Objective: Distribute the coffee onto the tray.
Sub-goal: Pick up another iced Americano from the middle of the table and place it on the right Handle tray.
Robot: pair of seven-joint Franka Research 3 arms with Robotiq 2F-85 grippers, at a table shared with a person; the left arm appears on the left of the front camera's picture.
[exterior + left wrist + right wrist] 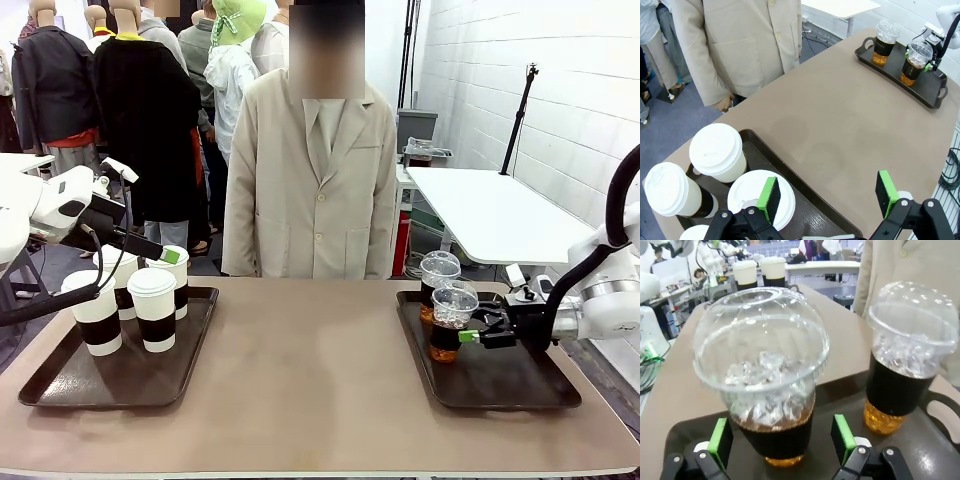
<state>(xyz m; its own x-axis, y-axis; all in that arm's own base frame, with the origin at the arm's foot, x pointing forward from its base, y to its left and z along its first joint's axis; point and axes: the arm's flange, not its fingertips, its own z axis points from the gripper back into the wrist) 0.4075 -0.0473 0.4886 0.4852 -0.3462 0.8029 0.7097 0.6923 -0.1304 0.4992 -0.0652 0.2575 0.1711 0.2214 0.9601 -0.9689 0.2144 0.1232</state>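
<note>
We find the left gripper (pixel 829 192) hanging above the left tray (pixel 60 385), jaws spread wide and holding nothing, over four paper cups (pixel 153 308). The right gripper (pixel 781 440) has its jaws open either side of the near iced coffee (pixel 769 390) on the right tray (pixel 520 385); contact with the pads cannot be told. A second iced coffee (pixel 902 370) stands just beside it.

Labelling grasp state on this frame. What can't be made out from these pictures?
- Right hand, right wrist view: pads flank the near iced coffee, contact unclear; both pads are in plain view.
- Left hand, left wrist view: open above the paper cups; the bottom edge cuts off the fourth cup.
- Front view: left hand's pads too small to read.
</note>
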